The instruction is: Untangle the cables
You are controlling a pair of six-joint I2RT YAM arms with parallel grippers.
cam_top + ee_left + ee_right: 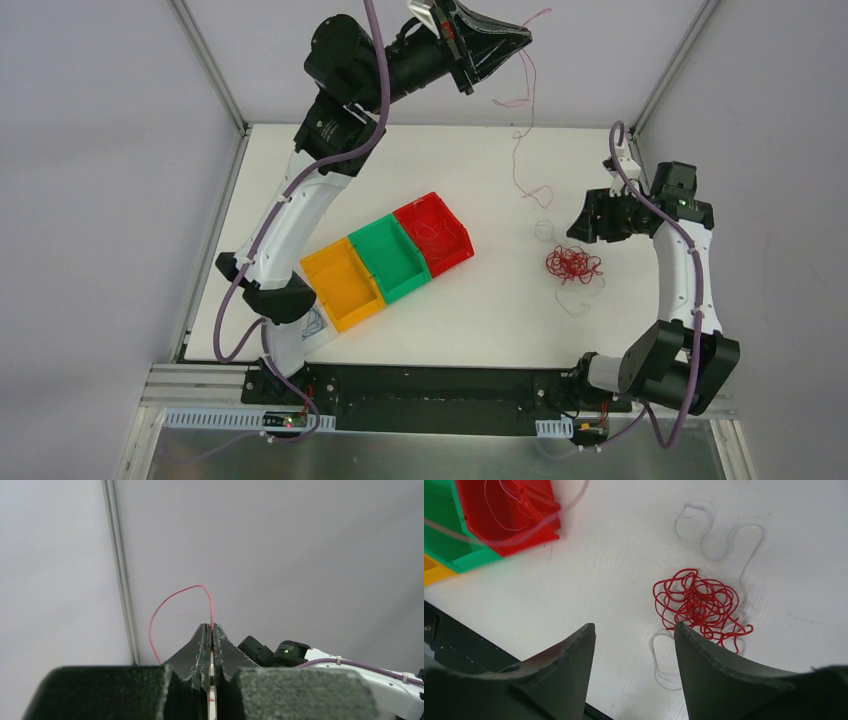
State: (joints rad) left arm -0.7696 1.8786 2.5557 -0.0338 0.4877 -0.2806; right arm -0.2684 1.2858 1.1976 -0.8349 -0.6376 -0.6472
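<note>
Left gripper (524, 38) is up high, jaws pinched tight on a hair-thin pink cable (516, 160). The cable hangs close to vertical, kinked, its lower end curling onto the white table (480, 300). Right gripper (634, 630) hovers low, jaws partly apart, gripping nothing, just beside the bright red tangle (698, 604). Loops of a white cable (724, 545) lie beside that tangle.

No readable text or labels.
</note>
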